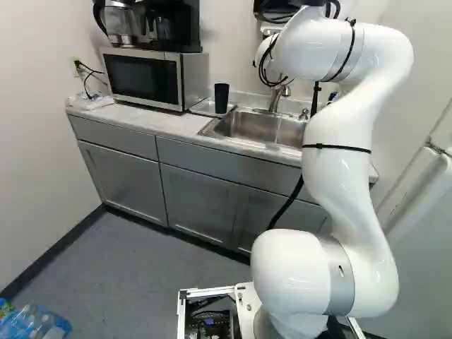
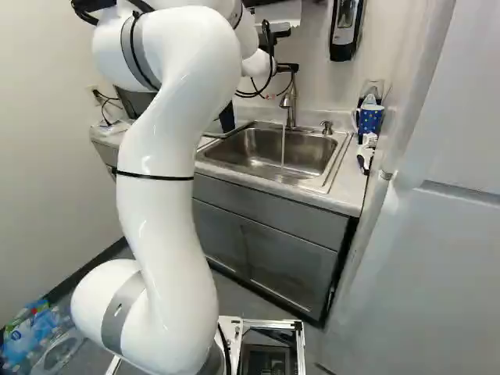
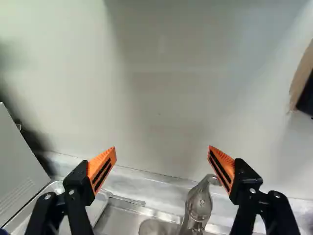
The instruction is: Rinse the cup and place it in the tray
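Observation:
Over the back of the sink, my gripper (image 2: 288, 68) is close to the faucet (image 2: 290, 109), from which a thin stream of water runs into the basin. In the wrist view the gripper (image 3: 162, 156) stands wide open with nothing between its orange pads; the faucet top (image 3: 199, 200) is by one finger, and I cannot tell whether they touch. A dark cup (image 1: 221, 97) stands upright at the metal tray (image 1: 203, 107), left of the sink. The tray (image 3: 94, 211) also shows beside the other finger.
The sink (image 1: 258, 127) is set into the counter (image 1: 166, 124). A microwave (image 1: 145, 78) with coffee makers on top stands left of the tray. Right of the sink are a blue dotted cup (image 2: 369, 119) and a brush-like item (image 2: 366, 154). A dispenser (image 2: 346, 27) hangs on the wall.

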You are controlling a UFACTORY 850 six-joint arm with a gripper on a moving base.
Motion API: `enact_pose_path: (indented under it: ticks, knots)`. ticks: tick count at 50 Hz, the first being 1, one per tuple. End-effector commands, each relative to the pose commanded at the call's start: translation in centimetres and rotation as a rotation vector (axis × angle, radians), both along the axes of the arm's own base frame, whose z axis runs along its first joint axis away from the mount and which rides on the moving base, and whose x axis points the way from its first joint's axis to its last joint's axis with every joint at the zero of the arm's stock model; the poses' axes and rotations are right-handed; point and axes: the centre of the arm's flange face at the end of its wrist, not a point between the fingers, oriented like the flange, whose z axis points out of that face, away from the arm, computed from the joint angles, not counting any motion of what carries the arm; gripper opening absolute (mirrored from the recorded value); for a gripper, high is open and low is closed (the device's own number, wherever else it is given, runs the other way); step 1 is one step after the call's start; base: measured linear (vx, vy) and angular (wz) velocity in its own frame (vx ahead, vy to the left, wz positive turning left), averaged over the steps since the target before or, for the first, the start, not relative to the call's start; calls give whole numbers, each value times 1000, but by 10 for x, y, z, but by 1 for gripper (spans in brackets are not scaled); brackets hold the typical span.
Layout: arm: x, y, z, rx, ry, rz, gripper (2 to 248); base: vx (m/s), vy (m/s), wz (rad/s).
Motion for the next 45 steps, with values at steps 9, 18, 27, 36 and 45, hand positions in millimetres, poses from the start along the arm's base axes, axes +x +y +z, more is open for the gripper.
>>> enact_pose_path:
  ticks: [9,18,27,36,45]
  knots:
    - [-1,1,0,1,6,1,247,0,0,0]
    - [-2,3,-1,3,15,4,247,0,0,0]
    - [-4,7,-1,6,27,8,247,0,0,0]
    - [-7,9,-2,10,46,11,247,0,0,0]
    - [-11,10,-3,15,69,11,247,0,0,0]
